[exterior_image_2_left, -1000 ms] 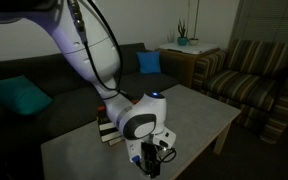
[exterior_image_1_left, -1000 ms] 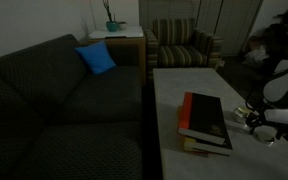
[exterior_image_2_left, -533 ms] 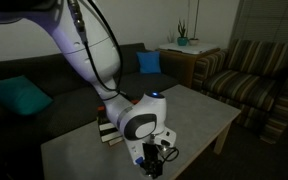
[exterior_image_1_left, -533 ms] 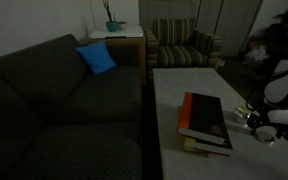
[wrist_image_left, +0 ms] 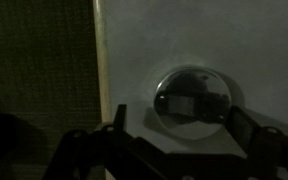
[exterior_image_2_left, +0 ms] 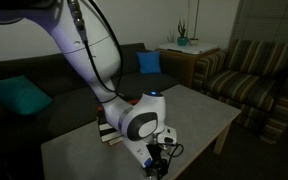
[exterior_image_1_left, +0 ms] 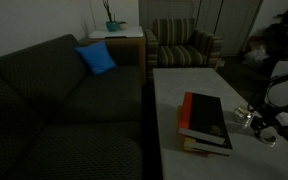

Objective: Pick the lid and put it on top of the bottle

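The lid [wrist_image_left: 192, 98] is a round, pale glassy disc lying flat on the grey table [wrist_image_left: 164, 40], near its edge. In the wrist view my gripper [wrist_image_left: 179, 122] is open, with one dark finger on each side of the lid, not touching it. In both exterior views the gripper [exterior_image_1_left: 259, 123] [exterior_image_2_left: 157, 160] hangs low over the table's near end and hides the lid only in the second. A small glassy thing beside the books, which looks like the bottle [exterior_image_1_left: 242, 111], stands just behind the gripper.
A stack of books [exterior_image_1_left: 206, 121] [exterior_image_2_left: 106, 130] lies on the table [exterior_image_1_left: 174, 95] next to the gripper. A dark sofa [exterior_image_1_left: 54, 100] with a blue cushion [exterior_image_1_left: 96, 58] runs along one side. A striped armchair [exterior_image_1_left: 184, 45] stands beyond the table.
The gripper has shifted slightly sideways, staying at the same height. Nothing has been gripped.
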`<state>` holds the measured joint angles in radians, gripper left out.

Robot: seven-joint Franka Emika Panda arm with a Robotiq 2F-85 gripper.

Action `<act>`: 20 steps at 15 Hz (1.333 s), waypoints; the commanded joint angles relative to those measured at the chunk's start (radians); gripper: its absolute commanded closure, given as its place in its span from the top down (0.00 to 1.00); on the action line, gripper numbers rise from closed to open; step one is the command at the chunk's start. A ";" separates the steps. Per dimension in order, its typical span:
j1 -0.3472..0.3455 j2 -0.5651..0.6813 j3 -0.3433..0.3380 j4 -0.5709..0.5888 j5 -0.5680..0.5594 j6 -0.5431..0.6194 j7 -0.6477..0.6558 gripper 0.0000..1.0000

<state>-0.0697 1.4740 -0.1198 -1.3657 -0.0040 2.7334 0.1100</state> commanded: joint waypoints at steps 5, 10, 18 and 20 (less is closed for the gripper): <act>-0.102 0.000 0.114 0.008 -0.022 0.012 -0.250 1.00; -0.123 0.000 0.132 0.010 -0.009 -0.012 -0.288 1.00; -0.114 0.000 0.118 0.010 -0.005 -0.012 -0.265 0.66; -0.115 -0.002 0.116 0.009 -0.004 -0.011 -0.262 0.53</act>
<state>-0.1740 1.4712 -0.0078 -1.3603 -0.0062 2.7363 -0.1492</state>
